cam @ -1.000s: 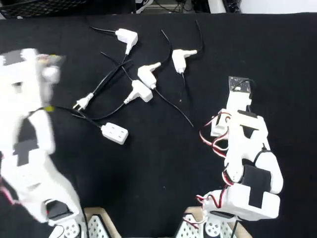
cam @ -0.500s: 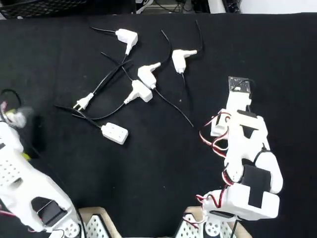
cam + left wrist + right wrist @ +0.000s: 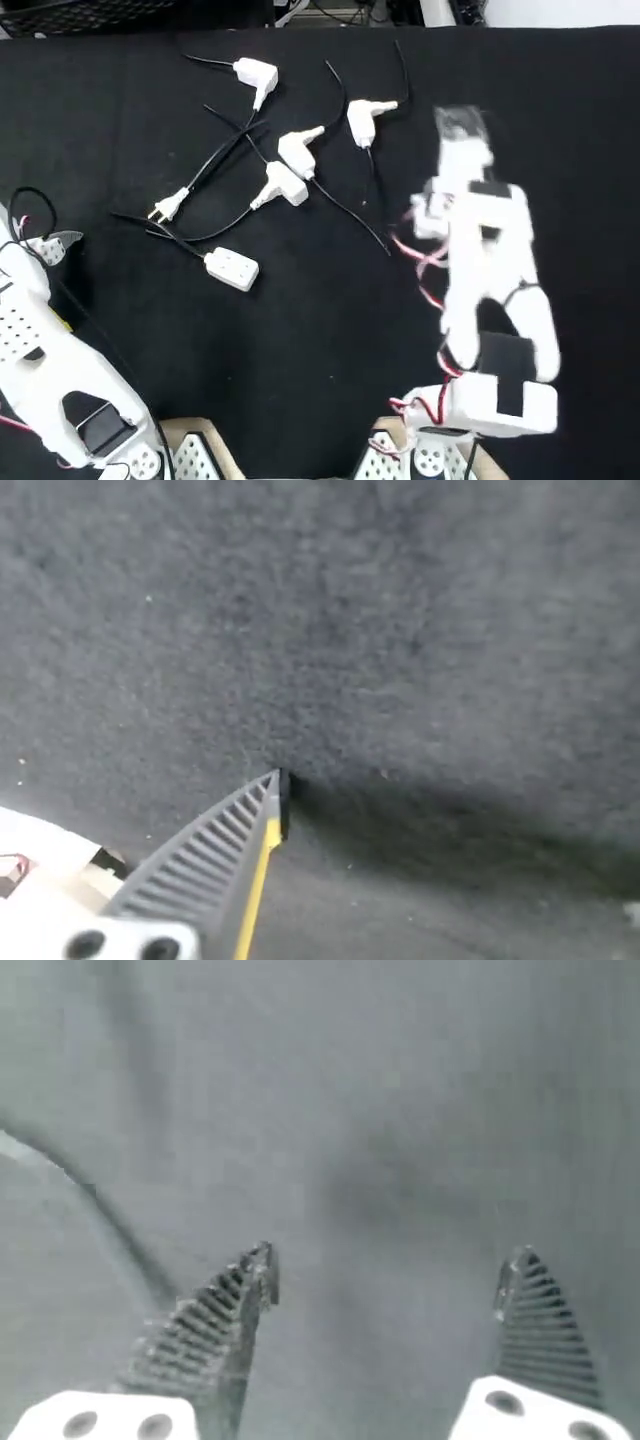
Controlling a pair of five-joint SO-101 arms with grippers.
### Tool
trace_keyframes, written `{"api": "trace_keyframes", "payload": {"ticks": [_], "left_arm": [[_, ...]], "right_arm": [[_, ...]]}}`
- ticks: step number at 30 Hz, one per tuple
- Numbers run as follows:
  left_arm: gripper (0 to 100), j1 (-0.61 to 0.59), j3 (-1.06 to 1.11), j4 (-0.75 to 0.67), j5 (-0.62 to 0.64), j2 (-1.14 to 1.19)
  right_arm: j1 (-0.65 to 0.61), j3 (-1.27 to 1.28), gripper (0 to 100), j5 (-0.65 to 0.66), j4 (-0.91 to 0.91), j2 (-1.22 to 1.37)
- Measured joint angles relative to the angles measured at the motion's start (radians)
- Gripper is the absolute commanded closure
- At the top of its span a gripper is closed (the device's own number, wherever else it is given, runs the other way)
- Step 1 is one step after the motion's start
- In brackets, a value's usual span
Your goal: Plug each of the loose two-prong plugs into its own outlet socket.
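Several white plugs on black cords lie at the far left-centre of the black table: one (image 3: 258,73) farthest back, one (image 3: 365,118) to the right, two (image 3: 298,150) (image 3: 283,185) in the middle. A slim two-prong plug (image 3: 168,206) lies left of them, and a white outlet block (image 3: 232,268) sits nearer. My right gripper (image 3: 460,125) hovers right of the plugs, open with nothing between its fingers (image 3: 390,1265); a black cord (image 3: 60,1175) runs beside it. My left gripper (image 3: 62,243) is low at the table's left edge, wide open, its tip (image 3: 278,785) at the cloth.
The black cloth (image 3: 320,330) covers the table. The cords cross each other between the plugs. The arm bases stand at the near edge, left (image 3: 90,420) and right (image 3: 490,400).
The left arm has pulled back from the far left to the near-left edge. The right arm has swung its gripper farther away and slightly left, toward the plugs.
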Motion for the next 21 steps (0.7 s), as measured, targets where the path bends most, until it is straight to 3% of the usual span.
{"api": "trace_keyframes", "payload": {"ticks": [6, 21], "left_arm": [[38, 0.0, -0.002, 0.005, 0.014, 0.0], [38, 0.002, -0.002, 0.032, 0.072, 0.002]], "right_arm": [[-0.241, -0.319, 65.5, 0.037, 0.14, 0.14], [-0.466, -0.807, 65.5, 0.27, 0.164, 0.551]]}}
